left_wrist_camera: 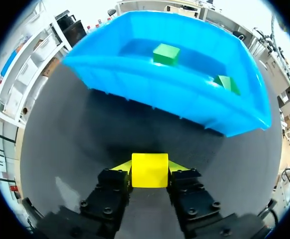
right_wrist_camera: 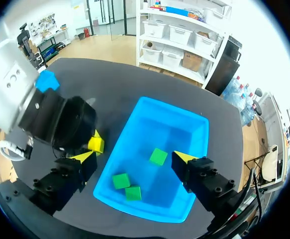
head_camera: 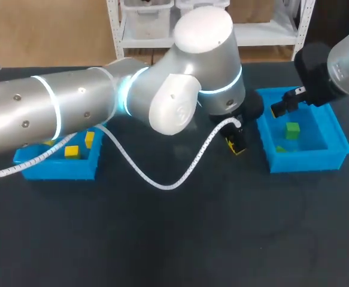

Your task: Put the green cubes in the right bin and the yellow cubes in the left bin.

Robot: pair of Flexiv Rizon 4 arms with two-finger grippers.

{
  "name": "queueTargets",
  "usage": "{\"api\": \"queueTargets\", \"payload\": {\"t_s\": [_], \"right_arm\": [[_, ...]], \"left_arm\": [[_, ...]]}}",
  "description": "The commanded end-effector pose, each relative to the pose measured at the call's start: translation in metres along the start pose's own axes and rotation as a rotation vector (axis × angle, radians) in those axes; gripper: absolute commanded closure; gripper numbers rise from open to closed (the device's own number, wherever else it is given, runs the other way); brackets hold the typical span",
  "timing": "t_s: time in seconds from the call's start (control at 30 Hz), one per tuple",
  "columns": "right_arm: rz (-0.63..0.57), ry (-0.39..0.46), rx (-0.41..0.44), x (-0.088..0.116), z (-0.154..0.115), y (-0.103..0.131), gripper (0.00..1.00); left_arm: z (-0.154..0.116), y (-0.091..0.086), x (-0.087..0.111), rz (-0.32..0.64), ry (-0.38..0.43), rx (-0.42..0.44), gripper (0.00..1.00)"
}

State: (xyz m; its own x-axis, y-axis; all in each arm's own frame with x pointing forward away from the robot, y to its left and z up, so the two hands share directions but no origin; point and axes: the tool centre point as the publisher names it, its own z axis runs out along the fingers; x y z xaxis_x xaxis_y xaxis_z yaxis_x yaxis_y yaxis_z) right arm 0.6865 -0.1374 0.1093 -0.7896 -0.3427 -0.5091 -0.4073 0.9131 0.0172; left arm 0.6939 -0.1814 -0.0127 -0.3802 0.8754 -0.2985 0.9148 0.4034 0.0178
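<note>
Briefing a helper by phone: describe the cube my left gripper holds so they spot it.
Find the blue right bin; just outside its left wall is the left gripper. The yellow cube is clamped between its fingers: the only cube outside a bin, unlike the green cubes inside.

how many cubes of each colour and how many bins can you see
green cubes: 3
yellow cubes: 4 seen, the left arm may hide more in the left bin
bins: 2
total: 9
</note>
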Motion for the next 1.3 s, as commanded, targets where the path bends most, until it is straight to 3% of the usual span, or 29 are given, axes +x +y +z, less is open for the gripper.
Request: {"api": "queueTargets", "payload": {"t_s": [0.03, 0.23, 0.43, 0.57, 0.9, 1.1, 1.3], "right_arm": [[0.002, -0.009, 0.007, 0.003, -0.001, 0.001, 0.0], [0.002, -0.009, 0.007, 0.003, -0.001, 0.001, 0.0], [0.002, -0.009, 0.007, 0.003, -0.001, 0.001, 0.0], [0.002, -0.009, 0.007, 0.003, -0.001, 0.001, 0.0], [0.002, -0.009, 0.007, 0.003, -0.001, 0.001, 0.0], [0.002, -0.009, 0.007, 0.003, -0.001, 0.001, 0.0], [0.002, -0.009, 0.007, 0.003, -0.001, 0.001, 0.0]], "left_arm": [[-0.031, 0.008, 0.006, -0.019, -0.02, -0.021, 1.0], [-0.082, 0.04, 0.017, -0.082, -0.081, -0.081, 1.0], [-0.129, 0.08, 0.055, -0.167, -0.134, -0.159, 1.0], [-0.16, 0.105, 0.094, -0.229, -0.15, -0.206, 1.0], [-0.225, 0.162, 0.23, -0.48, -0.137, -0.347, 1.0], [-0.239, 0.171, 0.302, -0.599, -0.087, -0.382, 1.0], [-0.234, 0.161, 0.335, -0.632, -0.049, -0.334, 1.0]]}}
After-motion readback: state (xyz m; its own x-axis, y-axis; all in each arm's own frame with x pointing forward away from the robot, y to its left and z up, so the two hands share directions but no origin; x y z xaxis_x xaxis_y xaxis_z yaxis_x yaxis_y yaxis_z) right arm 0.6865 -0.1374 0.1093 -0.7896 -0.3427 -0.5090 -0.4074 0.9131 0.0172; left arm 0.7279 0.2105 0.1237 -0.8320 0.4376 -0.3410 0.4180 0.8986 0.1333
